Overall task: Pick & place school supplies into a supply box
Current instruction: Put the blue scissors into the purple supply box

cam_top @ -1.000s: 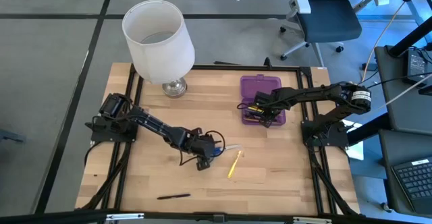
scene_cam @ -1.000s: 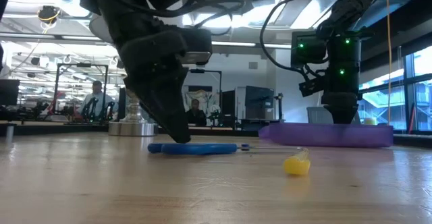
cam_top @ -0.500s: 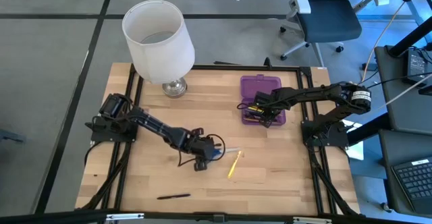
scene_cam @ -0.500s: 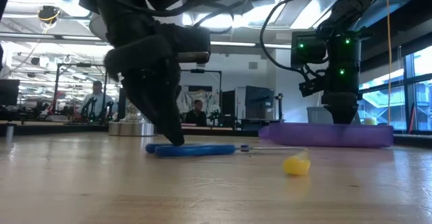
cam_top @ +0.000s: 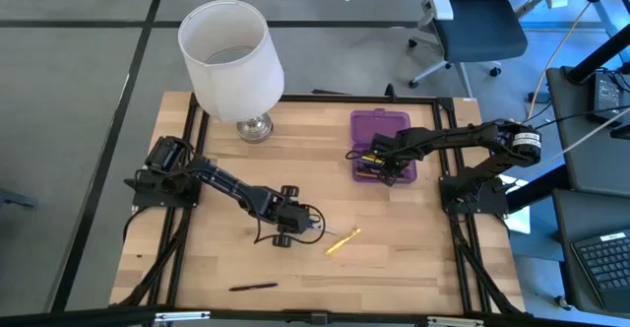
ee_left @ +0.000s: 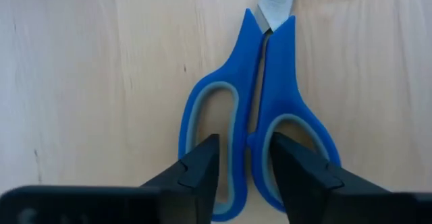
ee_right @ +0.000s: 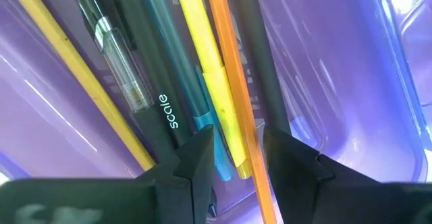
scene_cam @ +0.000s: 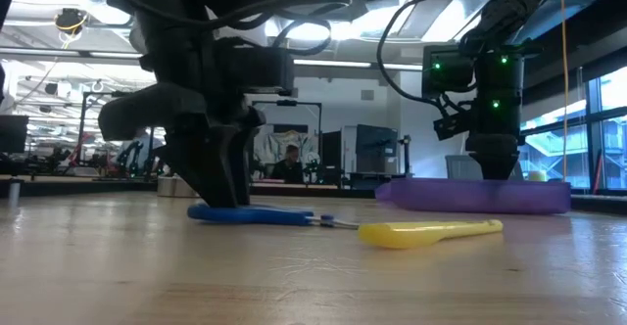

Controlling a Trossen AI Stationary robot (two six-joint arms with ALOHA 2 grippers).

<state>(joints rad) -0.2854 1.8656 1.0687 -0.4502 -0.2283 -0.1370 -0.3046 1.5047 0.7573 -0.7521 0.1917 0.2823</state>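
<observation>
The blue-handled scissors (cam_top: 313,227) lie flat on the table's near middle, blades toward the right. My left gripper (cam_top: 292,230) stands over their handles (ee_left: 260,89), fingers pointing down, closing on them. A yellow pencil (cam_top: 343,241) lies by the blade tip (scene_cam: 338,224). The purple supply box (cam_top: 371,120) sits open at the far right, holding black pens (ee_right: 152,109) and yellow and orange pencils (ee_right: 202,55). My right gripper (cam_top: 380,164) is inside it, its open fingers on either side of those pencils. A black pen (cam_top: 253,287) lies near the front edge. My left gripper comes from above, pointing down, one fingertip (ee_left: 202,163) over each handle loop. It straddles the two inner bars (ee_left: 260,126) where the loops meet. The scissors stay flat on the table (scene_cam: 255,214). My right gripper's fingertips (ee_right: 199,153) flank the pencils' ends; whether they touch them, I cannot tell.
A white lampshade on a metal foot (cam_top: 231,51) stands at the far left. Black frame rails (cam_top: 187,169) run along the table's sides. Bare wood lies between the scissors and the box. People sit in the room behind (scene_cam: 142,139).
My left gripper has shifted a little toward the table's left and turned about its upright axis, dragging the scissors with it. The scissors have slid left and swung. The yellow pencil has turned from steeply slanted to nearly crosswise, now showing its full length in the low view.
</observation>
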